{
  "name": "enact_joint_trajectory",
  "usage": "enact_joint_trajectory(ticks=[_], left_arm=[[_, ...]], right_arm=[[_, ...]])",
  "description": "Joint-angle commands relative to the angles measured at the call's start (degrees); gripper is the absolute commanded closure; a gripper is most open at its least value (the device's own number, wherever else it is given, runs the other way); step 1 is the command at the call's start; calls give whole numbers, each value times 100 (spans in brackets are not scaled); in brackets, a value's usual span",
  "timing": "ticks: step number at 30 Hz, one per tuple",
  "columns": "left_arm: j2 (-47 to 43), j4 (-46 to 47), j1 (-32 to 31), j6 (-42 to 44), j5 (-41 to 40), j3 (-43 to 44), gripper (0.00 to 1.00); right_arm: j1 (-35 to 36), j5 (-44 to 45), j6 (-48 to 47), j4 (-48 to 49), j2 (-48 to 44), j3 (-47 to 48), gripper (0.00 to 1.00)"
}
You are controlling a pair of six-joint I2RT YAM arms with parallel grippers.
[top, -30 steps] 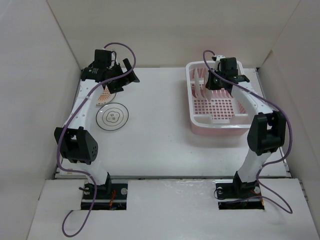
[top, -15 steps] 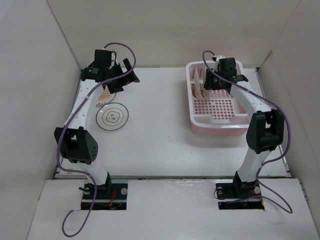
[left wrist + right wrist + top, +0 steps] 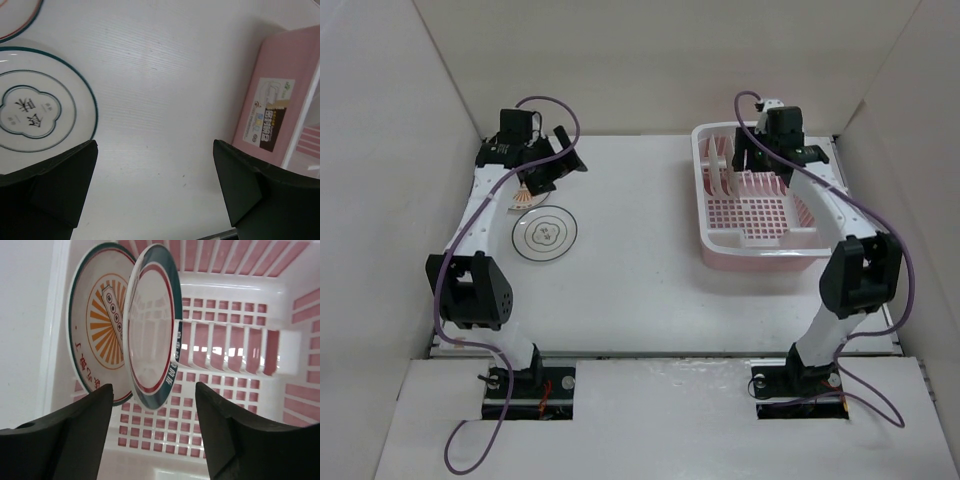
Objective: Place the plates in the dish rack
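The pink dish rack [image 3: 760, 232] stands at the back right, and its pink wall [image 3: 280, 100] shows in the left wrist view. Two plates stand upright in it: an orange sunburst plate [image 3: 95, 325] and a teal-and-red rimmed plate [image 3: 152, 325]. My right gripper [image 3: 154, 426] [image 3: 766, 150] is open, its fingers on either side of the rimmed plate's lower edge without touching it. Two more plates lie on the table at the left: a ringed one [image 3: 545, 234] [image 3: 30, 107] and an orange-patterned one [image 3: 527, 193] partly under my left arm. My left gripper [image 3: 155, 192] [image 3: 553, 160] hovers open over bare table.
White walls enclose the table on the left, back and right. The rack's white divider prongs [image 3: 225, 347] run across its grid bottom to the right of the standing plates. Both arm bases sit at the near edge.
My right gripper has opened and let go of the rimmed plate, which now stands in the rack. It has drawn back a little. My left gripper shifted slightly left.
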Motion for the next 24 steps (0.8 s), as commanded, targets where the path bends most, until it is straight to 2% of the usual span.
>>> enact_joint_trajectory(ticks=[1, 2, 3, 8, 9, 11, 14, 15, 18, 24], left_arm=[[-356, 371, 457, -24, -102, -333, 1], [-357, 442, 562, -85, -102, -403, 1], [-531, 442, 755, -86, -154, -482, 1], [-1095, 855, 1300, -270, -594, -1588, 1], [-1234, 1064, 1536, -323, -594, -1782, 1], [-1367, 1381, 1871, -567, -384, -2482, 1], [-1543, 2198, 2512, -797, 423, -3388, 1], [-1544, 2357, 2628, -859, 773, -3540, 1], [-1483, 2797, 2796, -1025, 926, -3918, 1], [-1377, 3597, 2848, -1333, 549, -4183, 1]], right_arm=[[-20, 446, 154, -81, -676, 375, 24], [-20, 507, 155, -81, -781, 375, 17], [-20, 508, 155, -81, -887, 375, 0], [-20, -132, 208, -143, -1467, 323, 0], [-20, -586, 208, -65, -1546, 227, 0], [93, -1019, 365, 146, -1765, 104, 0], [366, -1600, 427, 418, -1890, -99, 0], [462, -1662, 480, 480, -1977, -100, 0], [788, -2075, 480, 682, -2100, -231, 0], [1307, -2489, 480, 912, -2294, -232, 0]])
